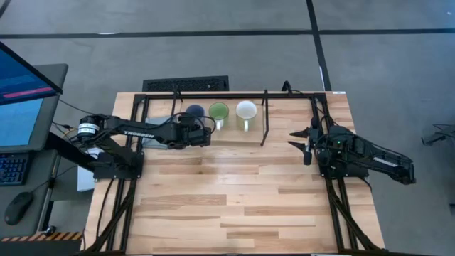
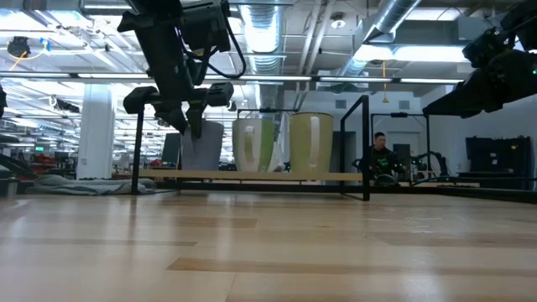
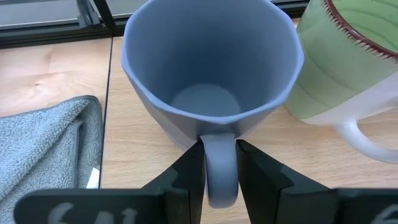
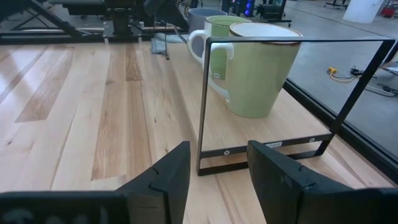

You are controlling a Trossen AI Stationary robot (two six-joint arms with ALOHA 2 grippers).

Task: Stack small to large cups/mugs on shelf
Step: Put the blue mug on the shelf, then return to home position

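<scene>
**Left hand at the blue-grey mug's handle**

On the shelf [image 1: 284, 107], at the far edge of the surface [image 1: 234, 192], three mugs stood in a row: the blue-grey mug [image 3: 208, 74] directly ahead of the left hand [image 3: 219, 171], the green mug [image 3: 339, 68] just beyond it on one side and touching or nearly touching it, and the white mug [image 1: 246, 112] farther along past the green one. A grey cloth [image 3: 46, 146] lay just beside the blue-grey mug on its other side.

The left hand's two fingers [image 3: 186, 177] flanked the blue-grey mug's handle closely; they appeared to be pinching it, though whether the grip was firm I cannot say. The mug seemed to rest upright on the shelf board.

The right hand [image 4: 217, 168] waited with fingers spread, well apart from the mugs, facing the shelf's black frame with the white mug nearest to it.

The step in hand looked like taking the blue-grey mug by its handle. To do it well, the pinch should stay centred on the handle loop, since a handle grip lets a mug swing. A straight lift would be safest, because the green mug sat so close that any sideways drag could knock it, and the cloth beside it could snag the base.
</scene>
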